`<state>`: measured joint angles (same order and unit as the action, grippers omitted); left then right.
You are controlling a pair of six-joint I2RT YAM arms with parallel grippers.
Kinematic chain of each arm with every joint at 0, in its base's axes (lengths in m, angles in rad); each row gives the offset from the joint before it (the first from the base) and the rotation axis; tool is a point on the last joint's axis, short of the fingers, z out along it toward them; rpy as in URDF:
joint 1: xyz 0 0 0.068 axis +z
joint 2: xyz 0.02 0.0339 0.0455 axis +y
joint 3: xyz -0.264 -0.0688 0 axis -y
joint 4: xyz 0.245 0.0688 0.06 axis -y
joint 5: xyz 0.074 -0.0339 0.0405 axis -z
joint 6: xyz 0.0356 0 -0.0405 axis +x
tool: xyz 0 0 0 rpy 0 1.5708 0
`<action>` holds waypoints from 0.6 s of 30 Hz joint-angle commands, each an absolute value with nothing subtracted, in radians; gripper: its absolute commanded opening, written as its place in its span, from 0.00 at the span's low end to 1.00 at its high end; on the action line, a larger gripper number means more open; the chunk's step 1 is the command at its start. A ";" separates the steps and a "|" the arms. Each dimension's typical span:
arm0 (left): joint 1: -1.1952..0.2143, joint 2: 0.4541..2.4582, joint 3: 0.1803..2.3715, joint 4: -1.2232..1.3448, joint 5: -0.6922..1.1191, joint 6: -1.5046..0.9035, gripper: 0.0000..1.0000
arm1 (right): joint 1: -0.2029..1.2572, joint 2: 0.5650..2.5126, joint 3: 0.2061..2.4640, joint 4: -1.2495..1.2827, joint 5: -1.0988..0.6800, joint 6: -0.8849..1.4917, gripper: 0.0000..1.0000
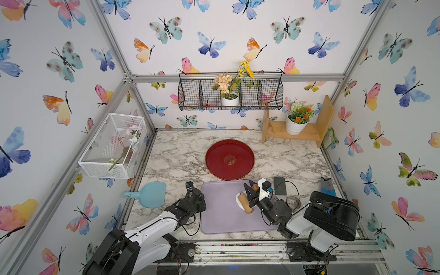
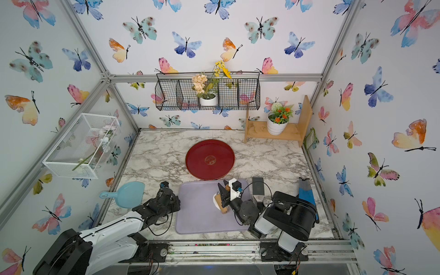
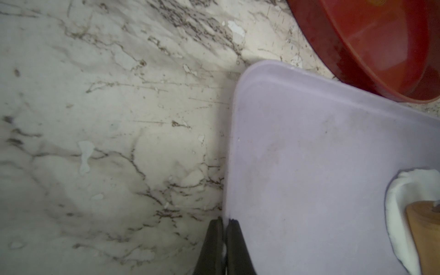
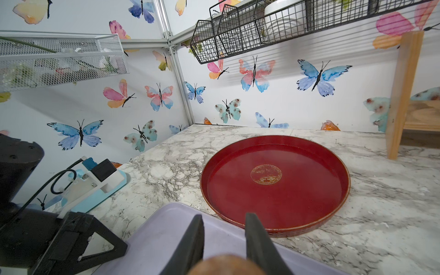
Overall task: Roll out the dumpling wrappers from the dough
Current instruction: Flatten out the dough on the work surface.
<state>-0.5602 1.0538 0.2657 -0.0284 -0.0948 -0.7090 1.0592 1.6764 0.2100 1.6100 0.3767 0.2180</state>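
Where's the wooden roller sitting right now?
In a top view the wooden roller lies on the dough, on the right part of the purple tray, held by the right gripper, with the red tray beyond.

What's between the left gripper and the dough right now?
Only bare lavender tray: in the left wrist view nothing sits between the shut left gripper and the dough, which lies under the wooden roller.

On the lilac mat [image 1: 221,214], the rolling pin [image 1: 243,202] covers most of the dough [image 1: 237,199]; its outline is unclear.
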 commanded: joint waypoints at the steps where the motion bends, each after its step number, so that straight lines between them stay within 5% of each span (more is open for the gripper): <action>1: -0.542 1.057 0.271 -0.022 -0.113 -0.739 0.00 | 1.078 1.736 0.206 1.427 0.296 0.259 0.02; 18: -0.534 1.045 0.268 -0.027 -0.108 -0.739 0.00 | 1.098 1.806 0.250 1.433 0.304 0.282 0.02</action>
